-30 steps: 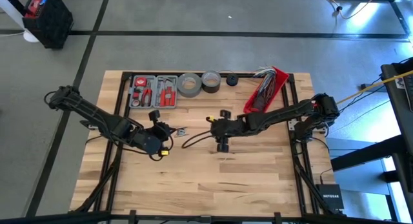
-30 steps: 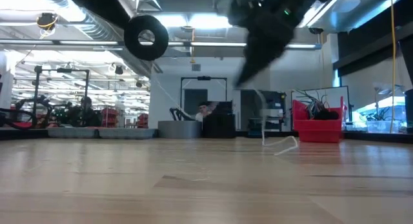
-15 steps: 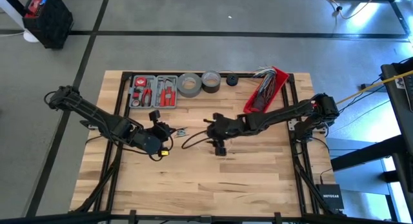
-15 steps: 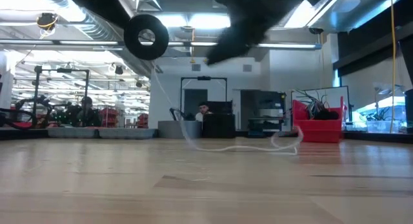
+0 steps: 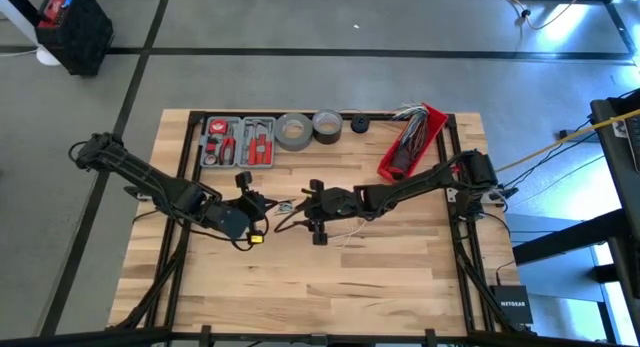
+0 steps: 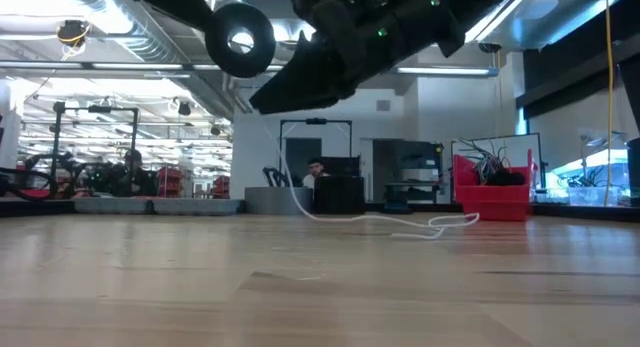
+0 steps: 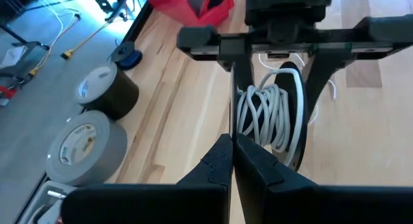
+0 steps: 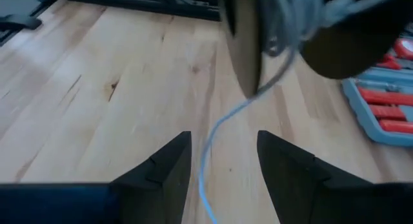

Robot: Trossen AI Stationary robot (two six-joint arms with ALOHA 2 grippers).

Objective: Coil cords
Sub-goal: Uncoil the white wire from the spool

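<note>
Workshop or lab: concrete floor [image 5: 300, 27], exposed ceiling ducts [image 6: 90, 7], tool tray [image 5: 238, 140], tape rolls [image 5: 294, 131].

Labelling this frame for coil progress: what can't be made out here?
- How many turns the thin white cable has: in the left wrist view, the shut left claw covers part of the bundle.
- The cable's free end: too thin in the high view, lost behind its loops in the low view.
- What the cable wraps around: blurred in the right wrist view, beyond the open right claw.
</note>
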